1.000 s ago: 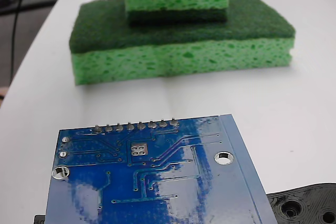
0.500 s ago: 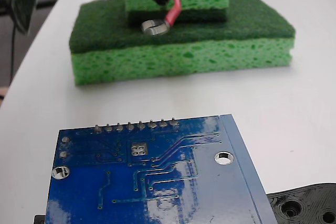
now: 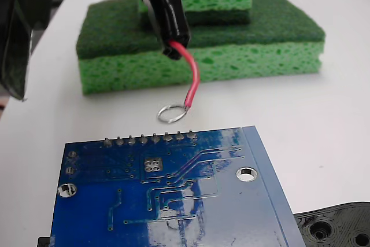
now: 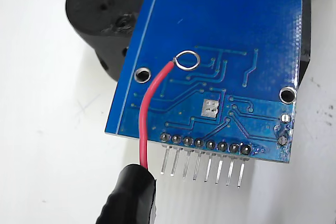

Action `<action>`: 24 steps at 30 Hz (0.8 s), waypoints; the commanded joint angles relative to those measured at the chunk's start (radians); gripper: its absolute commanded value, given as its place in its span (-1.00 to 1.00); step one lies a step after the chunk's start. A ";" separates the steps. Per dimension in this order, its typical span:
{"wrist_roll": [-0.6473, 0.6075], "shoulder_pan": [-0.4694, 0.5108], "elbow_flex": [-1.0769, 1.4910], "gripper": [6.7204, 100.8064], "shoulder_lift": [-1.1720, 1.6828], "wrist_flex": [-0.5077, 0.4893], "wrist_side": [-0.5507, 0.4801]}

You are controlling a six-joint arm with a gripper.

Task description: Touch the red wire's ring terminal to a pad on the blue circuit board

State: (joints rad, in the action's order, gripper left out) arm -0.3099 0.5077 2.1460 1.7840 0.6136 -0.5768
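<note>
The blue circuit board (image 3: 173,201) lies at the near edge of the table, its row of solder joints (image 3: 149,139) on the far side. The red wire (image 3: 193,79) curves down from its black sleeve (image 3: 167,15). The ring terminal (image 3: 171,113) hangs just beyond the solder joints, apart from the board. In the wrist view the ring terminal (image 4: 187,60) appears over the traces of the blue circuit board (image 4: 220,35), with the black sleeve (image 4: 128,198) at the bottom. My gripper carries the wire by the sleeve. Its fingers are hidden past the top of the fixed view.
Two stacked green sponges (image 3: 231,56) stand behind the board. A black perforated plastic piece (image 3: 341,227) lies at the board's near right corner; in the wrist view this black plastic piece (image 4: 105,14) sits upper left. A dark blurred part (image 3: 14,33) of the arm hangs at the left.
The sleeve and wire have come down and toward the camera, from over the sponges to just behind the board's solder joints. The ring now hangs much lower.
</note>
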 commanded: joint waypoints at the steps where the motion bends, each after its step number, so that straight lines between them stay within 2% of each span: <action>1: -0.002 0.008 -0.011 0.99 -0.002 -0.002 -0.008; 24: 0.000 0.028 0.017 0.99 -0.025 -0.015 -0.011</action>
State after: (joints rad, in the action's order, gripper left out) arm -0.3083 0.5338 2.1675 1.7564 0.5998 -0.5875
